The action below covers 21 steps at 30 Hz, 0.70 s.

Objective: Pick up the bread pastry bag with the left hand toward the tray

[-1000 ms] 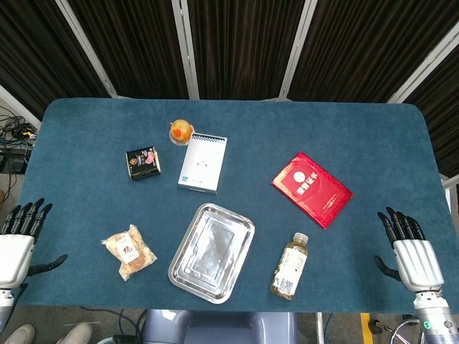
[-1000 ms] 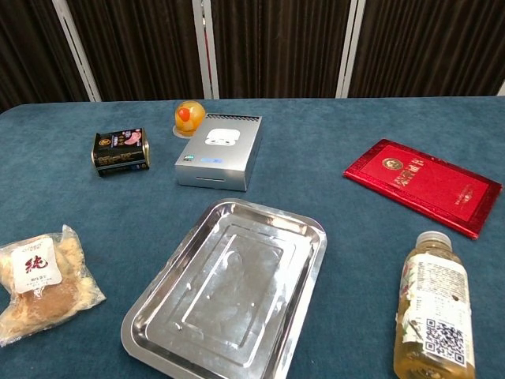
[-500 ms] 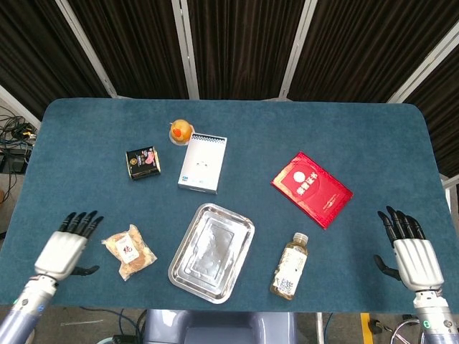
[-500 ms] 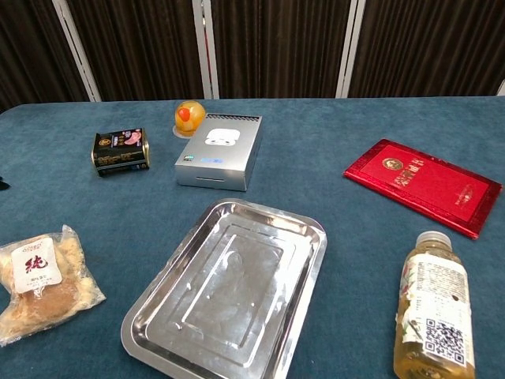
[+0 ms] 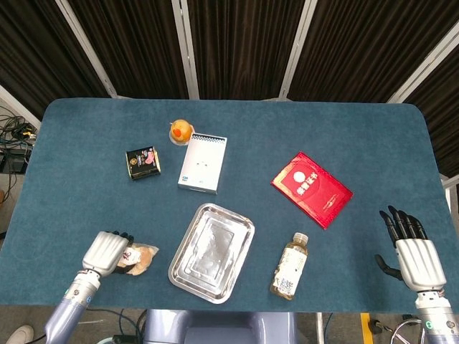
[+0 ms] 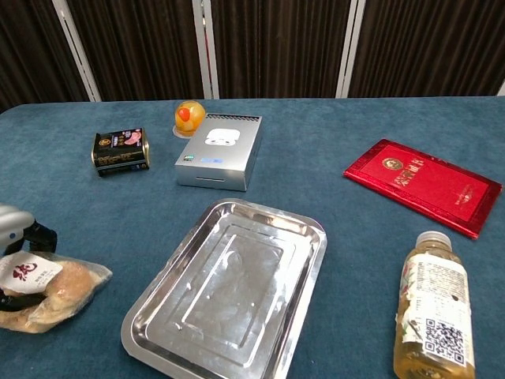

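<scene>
Lab or test studio: blue felt-covered table [image 5: 86,136], black curtain backdrop [image 5: 237,43] with metal poles, loose cables [image 5: 13,129] on floor beyond left hand [image 5: 106,252].

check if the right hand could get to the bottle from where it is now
Probably yes. The right hand is open at the table's right edge, and only bare blue cloth lies between it and the bottle; the red booklet sits farther back, out of that path.

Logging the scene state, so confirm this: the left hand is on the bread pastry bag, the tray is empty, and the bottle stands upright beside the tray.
One thing is wrong: the bottle lies on its side beside the tray, not upright, as the head view shows. The rest holds: the left hand is on the bread pastry bag, and the tray is empty.
</scene>
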Each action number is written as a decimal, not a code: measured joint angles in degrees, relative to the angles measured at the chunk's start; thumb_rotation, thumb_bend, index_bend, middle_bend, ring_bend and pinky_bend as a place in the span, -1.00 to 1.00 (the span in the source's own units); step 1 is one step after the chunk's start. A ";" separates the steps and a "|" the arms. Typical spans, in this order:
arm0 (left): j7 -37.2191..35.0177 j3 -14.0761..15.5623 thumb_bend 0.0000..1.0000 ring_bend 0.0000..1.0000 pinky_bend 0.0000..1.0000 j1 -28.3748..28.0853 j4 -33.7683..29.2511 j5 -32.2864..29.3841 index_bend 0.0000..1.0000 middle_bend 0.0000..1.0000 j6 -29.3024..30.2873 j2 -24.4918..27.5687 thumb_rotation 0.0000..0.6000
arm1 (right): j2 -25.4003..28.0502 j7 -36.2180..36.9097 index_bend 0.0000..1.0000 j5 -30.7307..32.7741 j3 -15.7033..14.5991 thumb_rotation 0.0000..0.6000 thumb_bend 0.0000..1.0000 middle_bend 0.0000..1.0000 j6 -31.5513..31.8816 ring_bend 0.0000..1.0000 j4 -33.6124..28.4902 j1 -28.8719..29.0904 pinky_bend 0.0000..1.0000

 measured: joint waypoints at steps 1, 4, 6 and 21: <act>-0.80 -0.10 -0.36 0.29 0.44 0.06 -0.32 0.84 0.25 0.36 0.84 0.11 1.00 | -0.01 -0.02 -1.00 0.03 0.00 1.00 -0.40 -1.00 -0.05 -1.00 -0.02 0.02 -0.82; -4.00 -0.71 -0.36 0.29 0.44 0.19 -2.14 4.13 0.24 0.36 3.12 0.87 1.00 | -0.10 -0.32 -1.00 -0.07 -0.02 1.00 -0.40 -1.00 0.00 -1.00 0.00 0.03 -0.82; -6.17 -1.49 -0.36 0.27 0.42 0.06 -4.27 6.77 0.21 0.32 4.78 1.50 1.00 | -0.19 -0.59 -1.00 -0.13 -0.07 1.00 -0.39 -1.00 -0.03 -1.00 -0.01 0.05 -0.82; 2.58 -9.03 -0.65 -0.99 -0.63 -10.30 -13.79 0.96 -0.86 -0.99 0.88 -8.18 1.00 | 0.10 0.20 -1.00 0.22 0.06 1.00 -0.40 -1.00 -0.14 -1.00 0.20 0.03 -0.82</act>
